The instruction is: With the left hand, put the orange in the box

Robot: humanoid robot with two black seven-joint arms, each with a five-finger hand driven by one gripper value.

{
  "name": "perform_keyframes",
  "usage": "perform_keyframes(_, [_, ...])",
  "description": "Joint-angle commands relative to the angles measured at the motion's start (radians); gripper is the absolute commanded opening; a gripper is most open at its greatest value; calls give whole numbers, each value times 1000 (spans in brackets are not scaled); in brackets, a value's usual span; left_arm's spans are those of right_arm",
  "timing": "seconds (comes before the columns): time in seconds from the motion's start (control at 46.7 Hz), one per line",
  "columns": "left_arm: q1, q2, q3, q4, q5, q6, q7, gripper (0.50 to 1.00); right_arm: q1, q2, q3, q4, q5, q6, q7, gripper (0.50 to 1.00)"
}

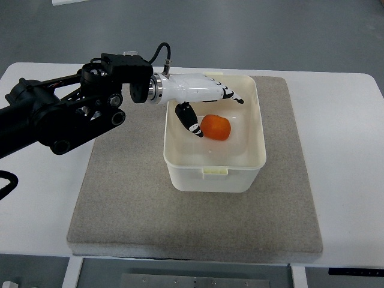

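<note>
Top view. Orange (215, 127) lies on the floor of the cream box (207, 177), toward its far half. Box sits on a grey mat (120, 210) that covers the middle of the white table (36, 198), nearer the mat's far edge. Left hand (198, 99) reaches over the box's far-left rim; fingers (231, 95) spread loosely, holding nothing. Thumb (190, 120) points down just beside the orange; contact cannot be told.
</note>
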Motion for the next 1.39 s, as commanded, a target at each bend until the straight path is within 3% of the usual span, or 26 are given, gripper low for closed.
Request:
perform_keyframes(0.0, [2,8,-11,-5,-4,2,-1,973,0,0,0,0,0,0,0,932])
perform_keyframes(0.129, [-3,17,-18,-7,-99,34,-1,981,0,0,0,0,0,0,0,932])
perform_keyframes(0.407, [-15,65,-18,7,-665,234,-3,990,0,0,0,0,0,0,0,932])
perform_keyframes(0.814, [8,92,-70,163,-984,254,-1,992,0,0,0,0,0,0,0,932])
perform_keyframes(0.986, [63,100,-139,211,-1193,223,0,992,0,0,0,0,0,0,0,932])
perform_keyframes(1.136, [143,125,-230,238,-1256,88,14,992,0,0,0,0,0,0,0,932])
perform_keyframes(1.371, [270,125,-434,317,-1440,-150,201,992,0,0,0,0,0,0,0,932])
